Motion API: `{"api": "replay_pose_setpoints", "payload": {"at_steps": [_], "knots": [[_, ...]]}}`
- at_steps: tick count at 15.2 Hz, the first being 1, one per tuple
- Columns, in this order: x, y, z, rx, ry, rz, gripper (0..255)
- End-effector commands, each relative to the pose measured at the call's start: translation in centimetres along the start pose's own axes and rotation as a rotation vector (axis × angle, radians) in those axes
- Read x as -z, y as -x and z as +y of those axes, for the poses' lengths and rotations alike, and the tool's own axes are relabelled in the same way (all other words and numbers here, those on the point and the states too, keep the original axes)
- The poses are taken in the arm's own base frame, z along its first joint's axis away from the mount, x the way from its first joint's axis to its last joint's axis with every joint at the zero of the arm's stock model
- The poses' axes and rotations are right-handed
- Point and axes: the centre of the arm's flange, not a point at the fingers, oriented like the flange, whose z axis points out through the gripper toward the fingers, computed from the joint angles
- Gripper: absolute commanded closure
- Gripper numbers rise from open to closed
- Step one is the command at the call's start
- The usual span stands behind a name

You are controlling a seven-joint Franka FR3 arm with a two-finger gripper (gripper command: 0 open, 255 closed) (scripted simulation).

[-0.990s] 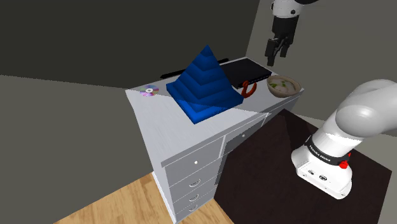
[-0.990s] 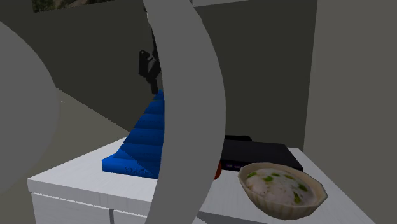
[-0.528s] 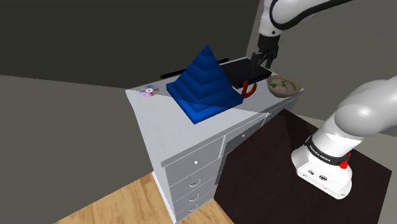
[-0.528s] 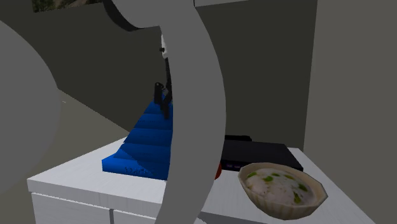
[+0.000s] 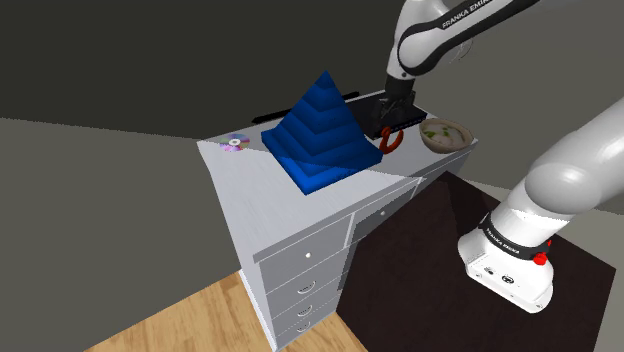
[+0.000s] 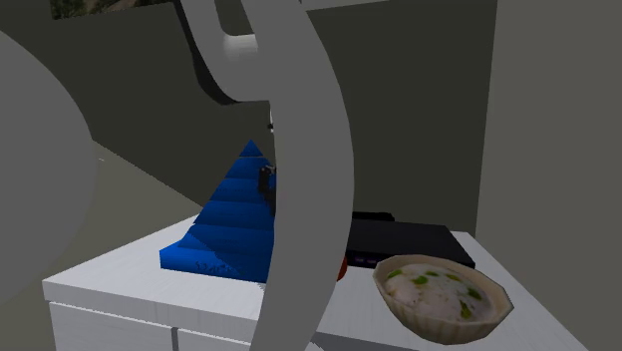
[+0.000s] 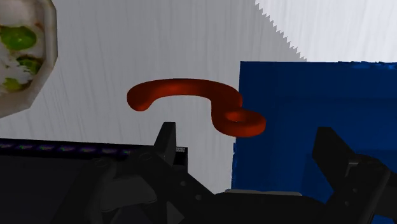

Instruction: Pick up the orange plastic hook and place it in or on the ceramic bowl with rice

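The dark orange hook [image 7: 191, 95] lies flat on the white desk [image 5: 250, 200] between the blue stepped pyramid [image 5: 320, 130] and the bowl of rice [image 5: 445, 134]. In the shoulder view the hook [image 5: 390, 140] sits just below my gripper [image 5: 387, 122], which hangs low over the desk. In the wrist view my gripper [image 7: 248, 149] is open, its fingers [image 7: 167, 143] wide apart. The hook's ring end lies just beyond the gap, untouched. The bowl [image 7: 19, 51] with white rice and green bits sits further off past the hook's curved end.
A flat black box [image 5: 380, 105] lies at the desk's back, close to the gripper. The pyramid [image 7: 305, 114] stands tall right beside the hook. A disc [image 5: 235, 142] rests at the far corner. In the second exterior view, grey arm links [image 6: 299, 199] block the middle; the bowl [image 6: 442, 296] is near.
The gripper has come down from high above the bowl and moved toward the pyramid, now low over the hook. Hook and bowl have not moved.
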Motion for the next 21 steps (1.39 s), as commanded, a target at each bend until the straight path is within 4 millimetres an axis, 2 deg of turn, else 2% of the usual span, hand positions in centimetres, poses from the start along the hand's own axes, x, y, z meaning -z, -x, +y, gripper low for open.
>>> {"api": "replay_pose_setpoints", "payload": {"at_steps": [1, 6, 14, 15, 21], "knots": [[-1.2, -0.2, 0.2, -0.004, -0.002, 0.005, 0], [-4.1, -0.2, 0.2, -0.004, -0.002, 0.005, 0], [-4.1, -0.2, 0.2, -0.004, -0.002, 0.005, 0], [-4.1, -0.2, 0.2, -0.004, -0.002, 0.005, 255], [-4.0, -0.2, 0.1, -0.004, -0.002, 0.005, 255]]}}
